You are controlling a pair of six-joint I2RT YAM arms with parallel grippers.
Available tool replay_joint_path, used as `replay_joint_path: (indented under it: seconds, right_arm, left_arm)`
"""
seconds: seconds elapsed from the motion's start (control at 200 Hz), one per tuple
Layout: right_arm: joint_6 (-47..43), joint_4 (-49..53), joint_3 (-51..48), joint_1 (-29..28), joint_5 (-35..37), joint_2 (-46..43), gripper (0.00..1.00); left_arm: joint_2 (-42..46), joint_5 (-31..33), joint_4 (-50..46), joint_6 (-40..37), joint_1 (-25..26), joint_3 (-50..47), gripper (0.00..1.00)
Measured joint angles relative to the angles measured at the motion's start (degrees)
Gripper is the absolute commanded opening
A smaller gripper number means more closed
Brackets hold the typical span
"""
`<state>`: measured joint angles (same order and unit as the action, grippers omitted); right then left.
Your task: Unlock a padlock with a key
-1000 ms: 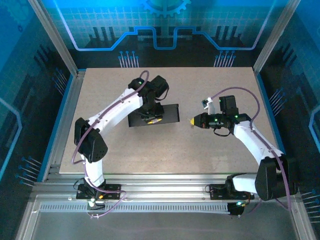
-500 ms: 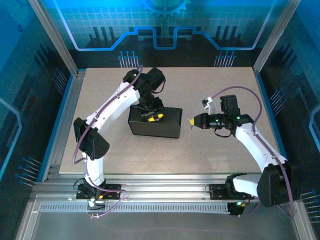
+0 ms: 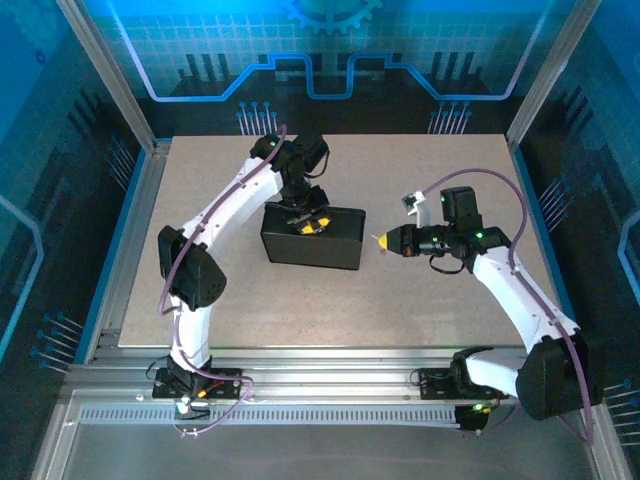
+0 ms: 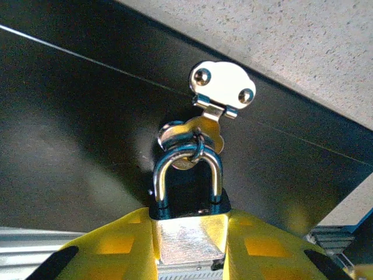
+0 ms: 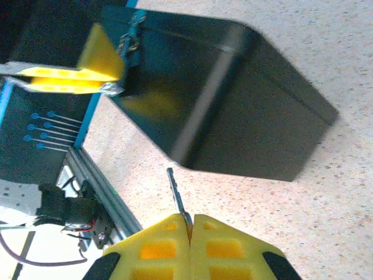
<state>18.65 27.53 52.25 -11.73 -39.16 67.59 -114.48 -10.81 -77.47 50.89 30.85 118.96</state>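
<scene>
Padlock point(image 4: 189, 236) and key point(image 5: 176, 195) at a black box point(image 5: 233, 99).
The left gripper point(image 3: 310, 226) clamps the silver padlock hanging on the box's hasp point(image 4: 223, 87); the right gripper point(image 5: 189, 224) pinches the key, blade pointing toward the box.

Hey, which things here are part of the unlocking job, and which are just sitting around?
In the job: padlock, held by left end effector; key, held by right end effector.
Just around: black box, silver hasp, table.

Black box point(image 3: 335, 250) held above speckled table point(image 3: 400, 310); silver hasp point(image 4: 223, 86).
</scene>
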Motion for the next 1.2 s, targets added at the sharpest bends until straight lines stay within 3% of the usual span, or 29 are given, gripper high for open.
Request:
replay_joint_path:
  seconds: [0.315,0.69,0.805,0.965,1.08,1.201]
  right_arm:
    - [10.58,-8.92,0.02,-10.99,-1.92,0.37,0.01]
    - [21.24,-12.61,3.78,-11.26,3.06,9.62,0.01]
    - [21.55,-12.15,4.79,-11.19,4.24,9.62,0.01]
    - [20.55,-8.76,4.90,-9.97,4.50,8.48,0.01]
    - [18.29,-4.68,5.90,-8.00,4.31,7.30,0.02]
    - [15.65,-0.96,7.96,-5.57,3.72,6.75,0.02]
  left_arm:
    - [1.95,-4.72,9.49,2.38,-0.33,-4.85,0.00]
    - [2.89,-8.09,16.11,4.13,-0.59,-7.37,0.00]
    - [2.89,-7.39,15.85,1.86,-0.66,-6.56,0.09]
    - [1.64,-5.90,10.78,-9.81,-0.70,2.32,0.27]
    - [0.07,-2.78,6.78,-24.94,-0.70,10.97,0.38]
    - [0.96,1.81,7.32,-43.15,-0.70,9.31,0.51]
